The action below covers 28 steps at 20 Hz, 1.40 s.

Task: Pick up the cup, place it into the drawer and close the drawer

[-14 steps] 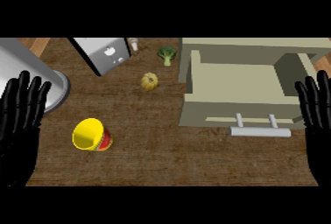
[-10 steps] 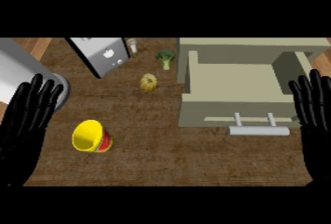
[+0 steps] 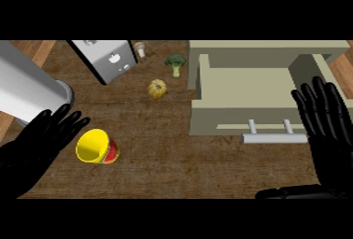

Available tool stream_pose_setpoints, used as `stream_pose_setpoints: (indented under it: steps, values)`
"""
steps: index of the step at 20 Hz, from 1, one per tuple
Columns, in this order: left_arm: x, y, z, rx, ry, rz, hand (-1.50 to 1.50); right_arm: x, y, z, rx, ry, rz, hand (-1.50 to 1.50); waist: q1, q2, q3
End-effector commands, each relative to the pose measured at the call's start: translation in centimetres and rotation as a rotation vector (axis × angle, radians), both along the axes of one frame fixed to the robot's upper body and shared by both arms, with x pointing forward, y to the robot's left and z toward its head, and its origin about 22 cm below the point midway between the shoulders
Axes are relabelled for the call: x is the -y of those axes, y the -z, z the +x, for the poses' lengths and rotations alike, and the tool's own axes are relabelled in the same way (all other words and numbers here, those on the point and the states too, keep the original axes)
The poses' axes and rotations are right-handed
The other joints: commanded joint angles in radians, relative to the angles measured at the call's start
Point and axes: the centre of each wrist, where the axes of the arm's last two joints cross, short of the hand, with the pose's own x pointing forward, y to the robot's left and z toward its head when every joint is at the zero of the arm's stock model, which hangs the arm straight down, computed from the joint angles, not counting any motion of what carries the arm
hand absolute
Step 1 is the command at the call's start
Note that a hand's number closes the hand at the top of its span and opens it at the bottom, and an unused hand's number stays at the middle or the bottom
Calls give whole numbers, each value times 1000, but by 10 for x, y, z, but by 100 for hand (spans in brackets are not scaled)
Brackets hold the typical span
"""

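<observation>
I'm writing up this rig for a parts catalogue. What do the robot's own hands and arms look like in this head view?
Both the left hand and the right hand are glossy black all over, with long slender fingers and a thumb. No markings, cables or sleeves show on them. The forearms are barely in view; only dark shapes show at the lower edge.

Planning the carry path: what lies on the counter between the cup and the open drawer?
In the head view, only bare wooden counter lies between the cup and the drawer. The small squash and broccoli sit farther back, off that line.
</observation>
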Motion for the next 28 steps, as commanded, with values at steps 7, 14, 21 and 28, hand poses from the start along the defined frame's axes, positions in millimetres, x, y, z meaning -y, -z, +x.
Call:
stream_pose_setpoints:
  steps: [7, 14, 21, 28]
  values:
    - [-7, -8, 0, -35, 74, -18, -150, -9, 9, 17, -11, -1, 12, -150, 5, -3, 2]
    - [-12, 14, 20, -75, 63, -10, -150, 5, -13, 24, -2, -10, 10, -150, 3, -3, 2]
    - [-35, 29, 7, -115, 5, 48, -150, -4, 2, 13, -33, -6, 3, -150, 4, -3, 2]
    - [-39, 36, 34, -158, -7, 79, -150, -6, 3, 16, 5, -4, 4, -150, 2, -3, 2]
